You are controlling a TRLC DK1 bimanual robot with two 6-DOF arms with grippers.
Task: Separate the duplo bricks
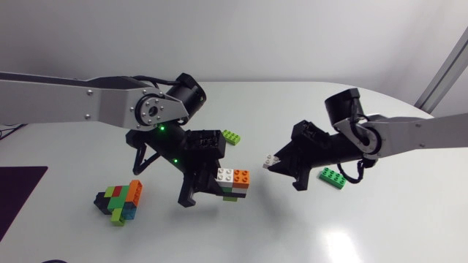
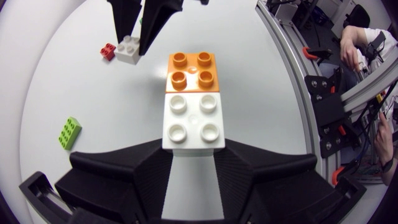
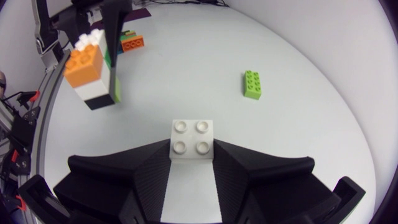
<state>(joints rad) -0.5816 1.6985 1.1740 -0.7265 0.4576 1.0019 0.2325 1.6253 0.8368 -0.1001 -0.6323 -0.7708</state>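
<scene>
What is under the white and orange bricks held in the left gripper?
In the stack, a black brick and a green brick show beneath them. The left gripper covers the lower sides, but a lime green brick can be seen at the bottom.

Hiding the base of the white brick (image 3: 193,138) between the fingers of the right gripper (image 3: 193,149). Burying the lower bricks of the stack (image 2: 193,99) under its white and orange tops in the left wrist view, and swallowing its near end inside the left gripper (image 2: 193,148). Cutting the right gripper off at the edge there. Partly masking a red brick (image 2: 107,50) behind the white brick. Screening part of the far pile (image 3: 133,42) behind a left finger.
</scene>
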